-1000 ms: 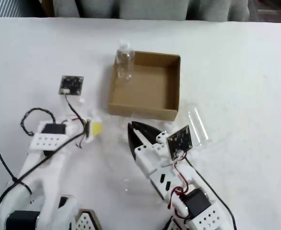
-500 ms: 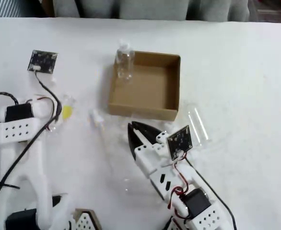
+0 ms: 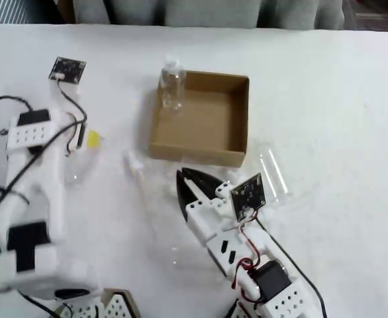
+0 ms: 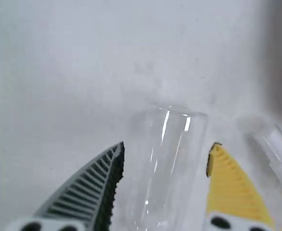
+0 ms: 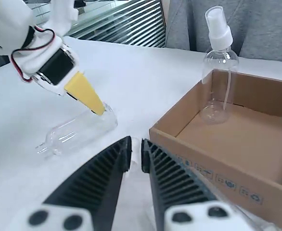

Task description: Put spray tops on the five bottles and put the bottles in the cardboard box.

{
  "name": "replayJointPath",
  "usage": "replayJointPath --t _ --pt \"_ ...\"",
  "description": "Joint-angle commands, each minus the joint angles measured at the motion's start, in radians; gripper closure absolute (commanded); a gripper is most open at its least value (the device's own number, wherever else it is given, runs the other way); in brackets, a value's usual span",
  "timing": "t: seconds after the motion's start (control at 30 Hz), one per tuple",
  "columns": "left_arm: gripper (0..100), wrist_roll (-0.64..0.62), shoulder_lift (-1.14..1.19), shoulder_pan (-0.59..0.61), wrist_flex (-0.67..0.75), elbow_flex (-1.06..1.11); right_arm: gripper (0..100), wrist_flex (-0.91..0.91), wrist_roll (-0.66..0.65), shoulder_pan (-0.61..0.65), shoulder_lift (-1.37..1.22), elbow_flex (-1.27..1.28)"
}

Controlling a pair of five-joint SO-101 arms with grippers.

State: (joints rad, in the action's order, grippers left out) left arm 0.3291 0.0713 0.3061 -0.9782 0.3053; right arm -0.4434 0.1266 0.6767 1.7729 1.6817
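- Over on the left of the table [image 3: 326,86], the left gripper [image 4: 167,144] is down at the surface. Its jaws are spread either side of a clear bottle [image 5: 81,131], and a thin gap shows on the dark-finger side, so it is straddling rather than squeezing.
- The right wrist view gives the side-on look: that bottle lies flat on the table, uncapped, with the yellow finger [image 5: 85,94] against its base end.
- From above, the lying bottle is little more than a glint beside the left arm.
- A loose spray top [image 3: 134,162] lies in the lane between the left gripper and the cardboard box [image 3: 200,154], just off the box's near-left corner. The left wrist view catches it just beyond the yellow finger.
- The right gripper [image 3: 181,177] sits just near of the box's near wall, apart from it. Its dark jaws are pinched almost together on nothing.
- One capped bottle [image 3: 172,89] stands upright in the box's far-left corner, and the rest of the box floor is bare.
- Room to move: wide bare tabletop right of the box and beyond its far wall. It is tighter on the near side, where the right arm crowds the box.
- Faint clear glints lie right of the right gripper; I cannot tell what they are.
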Motion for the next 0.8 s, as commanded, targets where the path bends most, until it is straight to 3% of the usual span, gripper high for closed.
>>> replayJointPath --t 0.0,0.1,0.23,0.33,0.47,0.5,0.57,0.67,0.77 --pt "67 0.008 0.156 0.010 -0.009 -0.160 98.3 -0.012 -0.012 -0.007 -0.007 0.009" --pt "62 0.008 0.243 0.005 -0.077 -0.222 98.3 -0.012 -0.012 -0.007 -0.007 0.009" --pt "66 0.008 0.343 0.004 -0.097 -0.284 98.3 -0.012 -0.012 -0.007 -0.007 0.009" --pt "75 0.002 0.403 0.007 -0.092 -0.331 98.3 -0.012 -0.012 -0.007 -0.005 0.009" --pt "96 -0.008 0.433 0.008 -0.124 -0.384 98.3 -0.012 -0.012 -0.007 -0.004 0.009" --pt "94 -0.034 0.430 0.008 -0.158 -0.387 98.3 -0.012 -0.012 -0.007 -0.004 0.009" --pt "92 -0.161 0.414 0.010 -0.245 -0.413 98.3 -0.012 -0.012 -0.007 -0.004 0.009" --pt "98 -0.382 0.387 0.022 -0.350 -0.476 98.3 -0.012 -0.012 -0.007 -0.004 0.009" --pt "97 -0.675 0.361 0.084 -0.405 -0.525 98.3 -0.012 -0.012 -0.010 -0.001 0.009"
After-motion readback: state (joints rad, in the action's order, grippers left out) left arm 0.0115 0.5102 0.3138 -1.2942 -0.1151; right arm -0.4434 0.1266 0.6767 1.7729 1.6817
